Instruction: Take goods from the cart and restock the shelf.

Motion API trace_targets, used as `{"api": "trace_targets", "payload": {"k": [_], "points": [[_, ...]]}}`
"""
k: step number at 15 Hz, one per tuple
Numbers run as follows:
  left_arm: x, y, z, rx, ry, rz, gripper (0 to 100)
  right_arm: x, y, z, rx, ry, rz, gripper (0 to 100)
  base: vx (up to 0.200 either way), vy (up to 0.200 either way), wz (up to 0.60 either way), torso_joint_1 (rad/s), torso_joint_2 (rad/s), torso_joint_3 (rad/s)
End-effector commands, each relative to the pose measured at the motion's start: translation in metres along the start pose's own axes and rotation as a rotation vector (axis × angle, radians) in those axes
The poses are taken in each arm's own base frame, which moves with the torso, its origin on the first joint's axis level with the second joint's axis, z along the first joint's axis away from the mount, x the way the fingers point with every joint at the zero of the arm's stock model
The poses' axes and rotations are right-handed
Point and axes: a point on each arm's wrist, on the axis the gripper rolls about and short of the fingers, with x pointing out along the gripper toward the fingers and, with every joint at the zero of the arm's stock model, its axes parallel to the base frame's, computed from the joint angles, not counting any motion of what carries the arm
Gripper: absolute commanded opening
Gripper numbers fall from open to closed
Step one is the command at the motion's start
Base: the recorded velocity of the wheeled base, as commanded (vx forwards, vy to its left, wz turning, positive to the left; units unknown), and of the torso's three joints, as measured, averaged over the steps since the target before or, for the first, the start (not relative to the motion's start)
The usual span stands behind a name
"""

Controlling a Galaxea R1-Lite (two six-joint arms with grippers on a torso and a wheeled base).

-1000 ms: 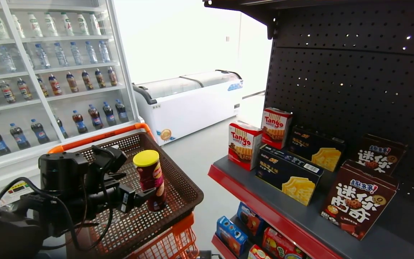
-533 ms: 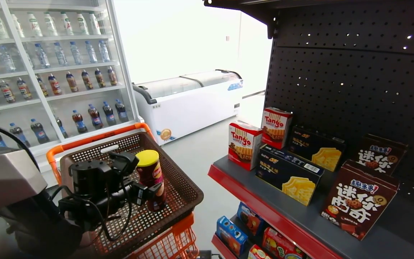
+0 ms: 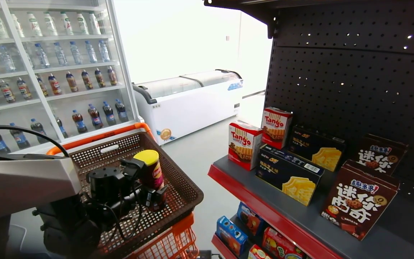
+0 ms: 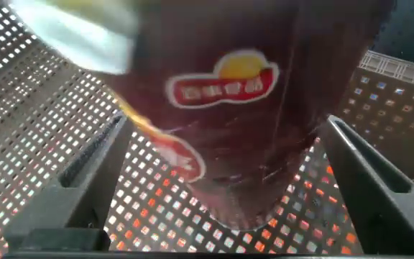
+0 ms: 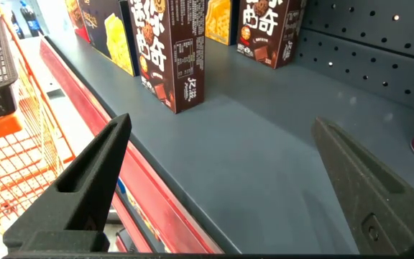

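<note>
Chip can (image 3: pixel 152 172) stands upright in the cart's brown mesh basket (image 3: pixel 189 194), yellow lid (image 3: pixel 146 157) on top. It is straddled by the left gripper (image 4: pixel 226 133), fingers set wide, one on each side of the lower body, a gap seen on both sides; no hold taken yet.

Handling, as judged: light, a stiff tube with a smooth glossy wall, likely to slip under a weak pinch. Tall and narrow, so easily tipped by a one-sided touch. Contents are brittle, so a firm squeeze is preferred to a hard one. Best taken at mid-body, below the lid.

In the way: basket wall and orange handle (image 3: pixel 102 136) are to be cleared on the lift, then open floor is crossed to the shelf (image 3: pixel 235 172).

Right gripper (image 5: pixel 221 126) hangs over bare shelf deck, fingers spread wide, nothing held.

Shelf stock: wafer boxes (image 3: pixel 243 144), dark blue boxes (image 3: pixel 289 174), brown biscuit boxes (image 3: pixel 358 203).

Beyond: chest freezer (image 3: pixel 189 104), drinks cooler (image 3: pixel 49 72).
</note>
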Motion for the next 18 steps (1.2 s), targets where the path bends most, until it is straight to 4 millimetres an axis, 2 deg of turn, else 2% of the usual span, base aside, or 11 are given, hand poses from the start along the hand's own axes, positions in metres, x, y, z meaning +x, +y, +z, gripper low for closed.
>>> {"api": "trace_targets", "payload": {"k": [1,4,5,10,11,15,16,18], "points": [[0.010,-0.001,-0.006,0.001,0.006,-0.002,100,0.000,0.000,0.000,0.000,0.002,0.001,100,0.000,0.000,0.00,0.000,0.00,0.000],[0.013,-0.001,-0.007,0.001,0.004,-0.001,100,0.000,0.000,0.000,0.000,0.002,0.001,100,0.000,0.000,0.00,0.000,0.00,0.000],[0.012,-0.001,-0.006,0.003,0.003,-0.001,0,0.000,0.000,0.000,0.000,0.002,0.001,100,0.000,0.000,0.00,0.000,0.00,0.000],[0.003,-0.014,-0.004,0.024,0.003,-0.022,0,0.000,0.000,0.000,0.000,0.002,0.001,100,0.000,0.000,0.00,0.000,0.00,0.000],[-0.009,-0.013,0.012,0.028,-0.031,-0.011,0,0.000,0.000,0.000,0.000,0.002,0.001,100,0.000,0.000,0.00,0.000,0.00,0.000],[-0.025,-0.008,0.050,0.027,-0.096,-0.027,0,0.000,0.000,0.000,0.000,0.002,0.001,100,0.000,0.000,0.00,0.000,0.00,0.000],[-0.029,-0.005,0.073,0.029,-0.127,-0.026,0,0.000,0.000,0.000,0.000,0.002,0.001,100,0.000,0.000,0.00,0.000,0.00,0.000],[-0.039,-0.002,0.104,0.032,-0.145,-0.054,0,0.000,0.000,0.000,0.000,0.002,0.001,100,0.000,0.000,0.00,0.000,0.00,0.000]]}}
